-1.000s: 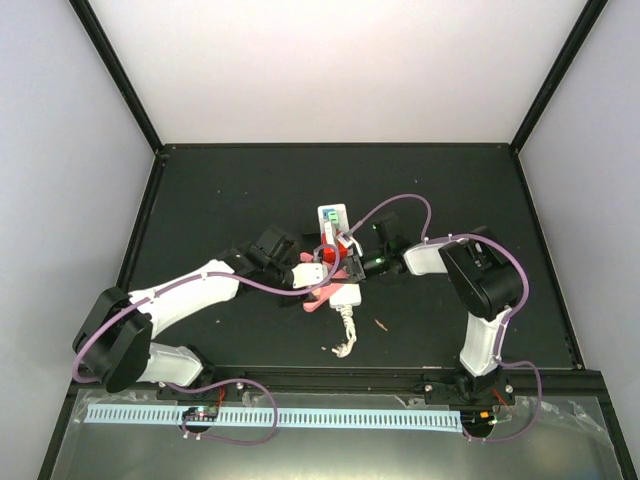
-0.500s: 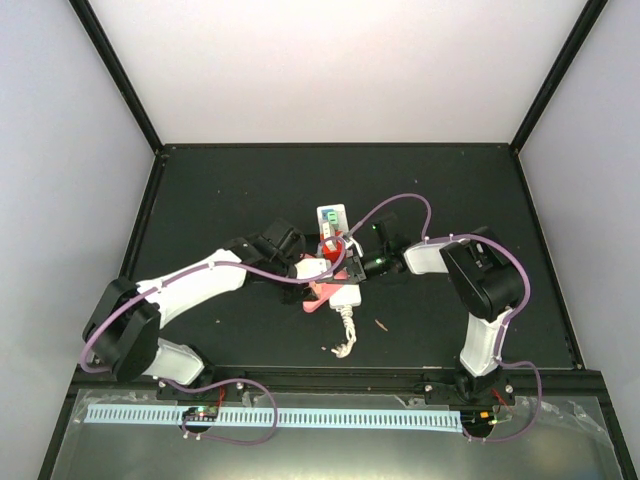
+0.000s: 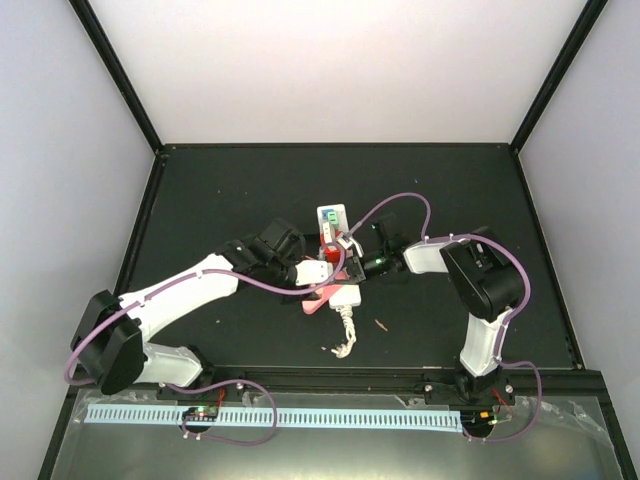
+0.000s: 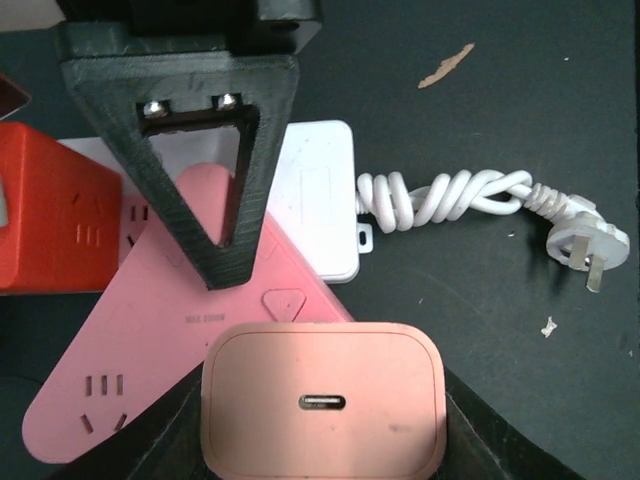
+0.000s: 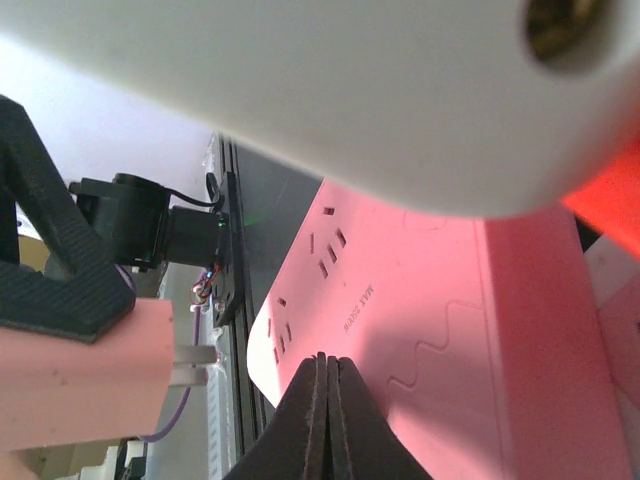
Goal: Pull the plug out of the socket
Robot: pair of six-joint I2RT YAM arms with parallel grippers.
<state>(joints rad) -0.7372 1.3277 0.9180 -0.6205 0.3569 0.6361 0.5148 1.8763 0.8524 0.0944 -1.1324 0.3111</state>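
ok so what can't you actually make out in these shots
top view: middle of the socket, covered by the left tool and right tool
left wrist: prongs of the plug, behind its own body
right wrist: the upper scene, blocked by a blurred white shape close to the lens

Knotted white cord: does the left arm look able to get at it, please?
Probably yes: the knotted white cord lies uncovered near the left gripper, though that gripper appears shut on the pink plug.
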